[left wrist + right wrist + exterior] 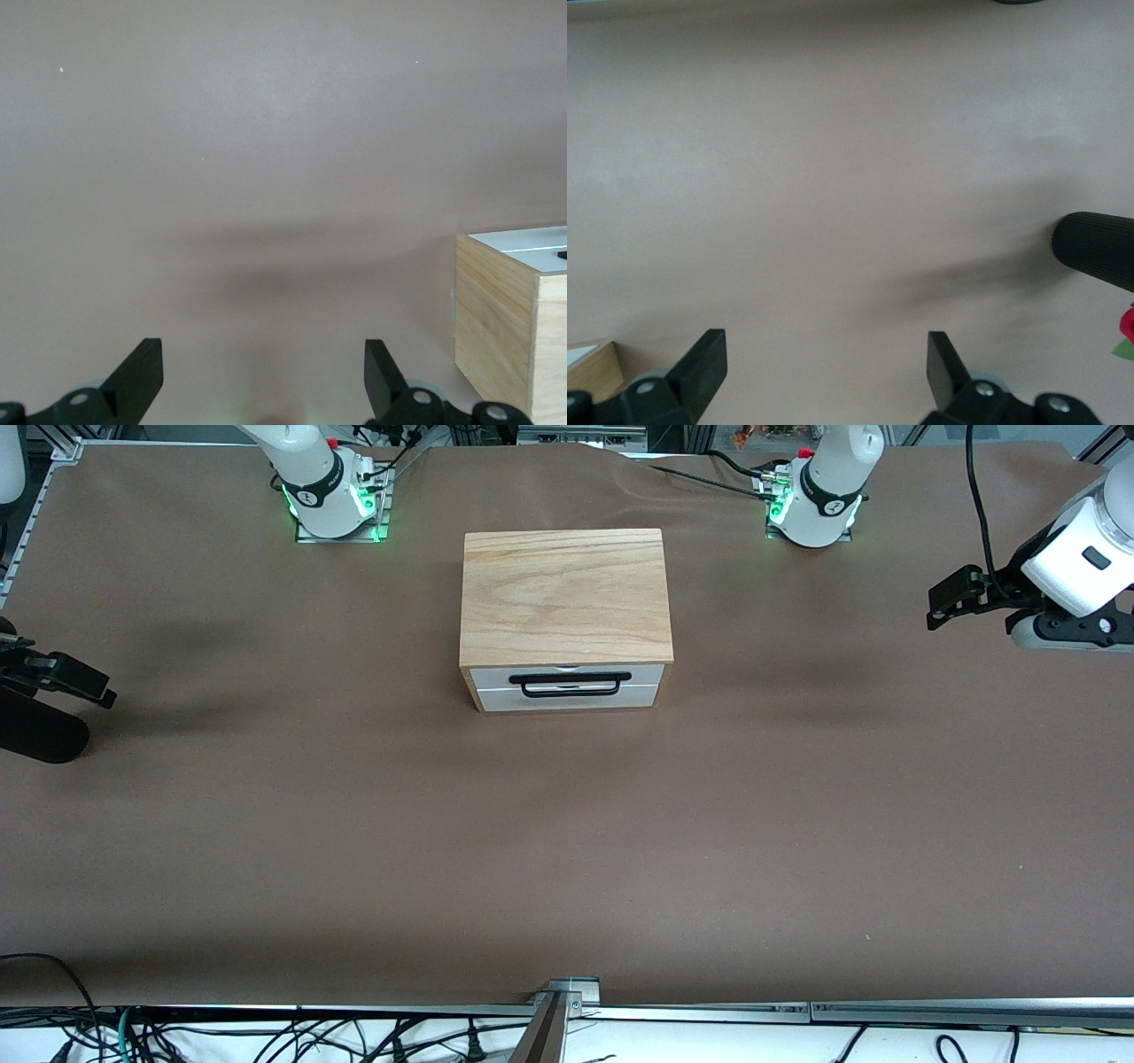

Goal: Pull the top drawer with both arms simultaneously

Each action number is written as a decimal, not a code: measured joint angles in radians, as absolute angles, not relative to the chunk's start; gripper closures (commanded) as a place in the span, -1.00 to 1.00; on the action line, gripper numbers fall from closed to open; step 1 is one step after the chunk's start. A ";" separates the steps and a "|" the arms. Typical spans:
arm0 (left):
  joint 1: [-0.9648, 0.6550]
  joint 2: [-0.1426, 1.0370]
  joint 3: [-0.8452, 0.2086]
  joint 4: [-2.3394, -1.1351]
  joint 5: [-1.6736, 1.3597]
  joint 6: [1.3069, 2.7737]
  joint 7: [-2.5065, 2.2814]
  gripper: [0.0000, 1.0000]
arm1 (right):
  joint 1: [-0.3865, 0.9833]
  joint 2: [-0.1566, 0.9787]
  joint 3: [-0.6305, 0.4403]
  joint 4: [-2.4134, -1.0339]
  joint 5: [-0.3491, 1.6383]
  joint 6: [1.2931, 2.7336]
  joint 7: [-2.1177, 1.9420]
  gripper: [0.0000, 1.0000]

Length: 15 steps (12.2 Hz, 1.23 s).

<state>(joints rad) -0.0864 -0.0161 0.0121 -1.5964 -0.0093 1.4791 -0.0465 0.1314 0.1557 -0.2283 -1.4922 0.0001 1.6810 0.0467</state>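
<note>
The top drawer (633, 672) has a white front and sits flush in the light-wood box (564, 593) at the table's middle, facing the front camera. Its long black bar handle (570, 681) is free. My left gripper (941, 607) hangs open and empty over the table toward the left arm's end, apart from the box. In the left wrist view my left gripper (263, 354) is open over bare table, with the box's side (500, 319) at the edge. My right gripper (93, 688) hangs open and empty toward the right arm's end. In the right wrist view my right gripper (827, 347) is open.
The lower white drawer front (567, 701) sits under the top one. A black ribbed cylinder (40, 731) lies by the right gripper and shows in the right wrist view (1097, 250). A box corner (589, 370) shows there too. Brown table cover (567, 850) spreads in front of the drawers.
</note>
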 measured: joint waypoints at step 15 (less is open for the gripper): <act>-0.086 -0.010 0.012 -1.599 -0.009 1.479 -0.047 -1.00 | 0.166 0.158 -0.228 -1.491 -0.030 1.681 0.045 -1.00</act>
<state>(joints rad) -0.0863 -0.0098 0.0122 -1.5991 -0.0093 1.4791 -0.0466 0.1660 0.1582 -0.2279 -1.4913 -0.0302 1.6811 0.0454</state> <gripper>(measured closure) 0.000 0.000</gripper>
